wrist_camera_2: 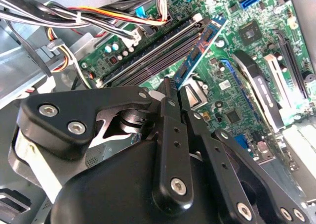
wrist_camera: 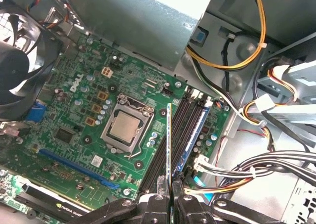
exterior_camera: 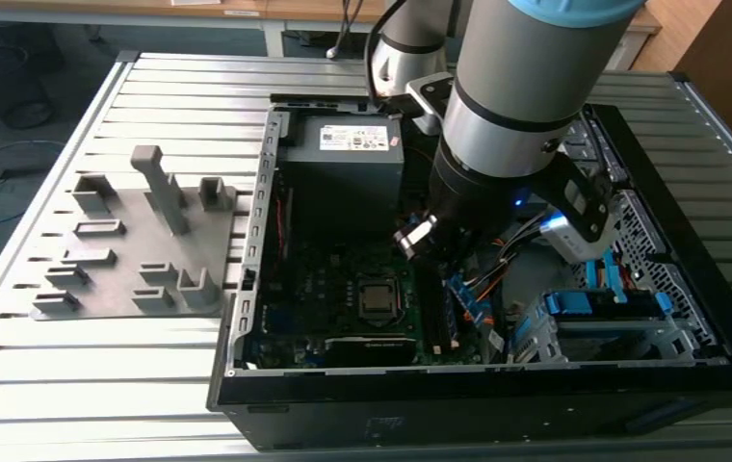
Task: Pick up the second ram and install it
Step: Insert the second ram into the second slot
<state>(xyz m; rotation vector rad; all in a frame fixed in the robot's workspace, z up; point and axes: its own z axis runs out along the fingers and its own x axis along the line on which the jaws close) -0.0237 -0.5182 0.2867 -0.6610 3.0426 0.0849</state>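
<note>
Pincer (wrist_camera: pixel 171 198) pinches the second ram (wrist_camera: pixel 170 140) just above the memory slots (wrist_camera: pixel 183 117).
The first wrist view shows the stick edge-on, the second wrist view its blue-green face, and the exterior view the open computer case (exterior_camera: pixel 469 409).

Open from above inside case (exterior_camera: pixel 248 250), hemmed by walls all round. Low and flat over CPU socket (wrist_camera: pixel 126 125) beside memory slots (wrist_camera: pixel 190 117): free passage there. Directly over slots, taken up by second ram (wrist_camera: pixel 170 135) clamped in end effector (wrist_camera: pixel 170 184). Crowded on slots' far side by cable bundle (wrist_camera: pixel 256 172), just beside slot ends. Blocked toward fan (wrist_camera: pixel 22 61) and power supply (exterior_camera: pixel 340 164). Walled by drive cage (exterior_camera: pixel 597 313) on exterior view's right. Outside case, wide bare surface (exterior_camera: pixel 109 385), broken by grey fixture (exterior_camera: pixel 135 250) on exterior view's left.
</note>
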